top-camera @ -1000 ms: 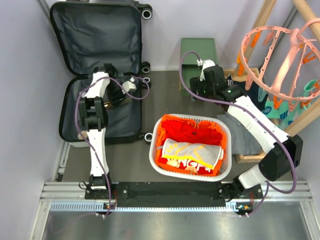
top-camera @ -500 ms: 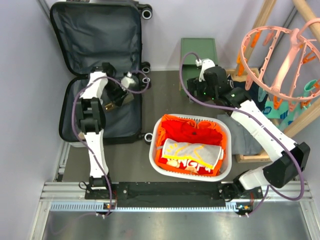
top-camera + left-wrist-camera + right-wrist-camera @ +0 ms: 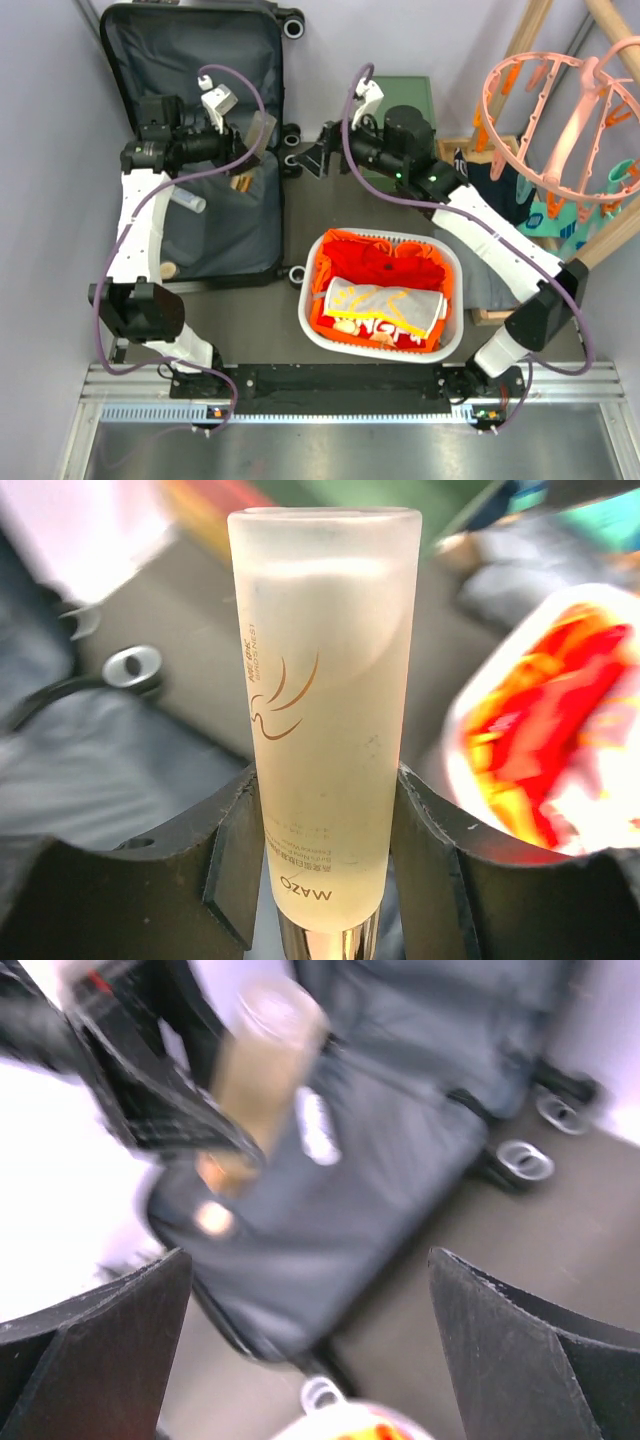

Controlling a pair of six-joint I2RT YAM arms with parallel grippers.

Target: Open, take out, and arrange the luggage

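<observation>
**A:** How many cases are out?

**B:** 1 luggage [image 3: 215, 235], at the far left. It lies open in 2 halves: the lid leans against the back wall and the lower half sits flat, grey lining up.

**A:** What is inside it?

**B:** 2 small things show clearly on the lining: 1 small pale tube [image 3: 188, 203] and 1 round wooden piece [image 3: 168, 270]. The brownish item near the hinge is the cap end of the tube in the left gripper.

**A:** And the 2 arms?

**B:** The left gripper [image 3: 325, 790] clamps 1 frosted tube [image 3: 325, 680] between its fingers, above the lower half's far right corner. The right gripper [image 3: 310, 1345] has its jaws spread wide with nothing between them. It is just beside the luggage's right edge, near the tube but apart from it.

**A:** What else is around?

**B:** There is 1 white basket [image 3: 450, 270] (packed with red, orange and grey clothes [image 3: 385, 290]) near the front, just right of the luggage. Past it are 1 green box [image 3: 400, 95] at the back and 1 pink clip hanger [image 3: 545, 110] at the far right. The left arm crosses over the lower half and hides part of the lining.
</observation>
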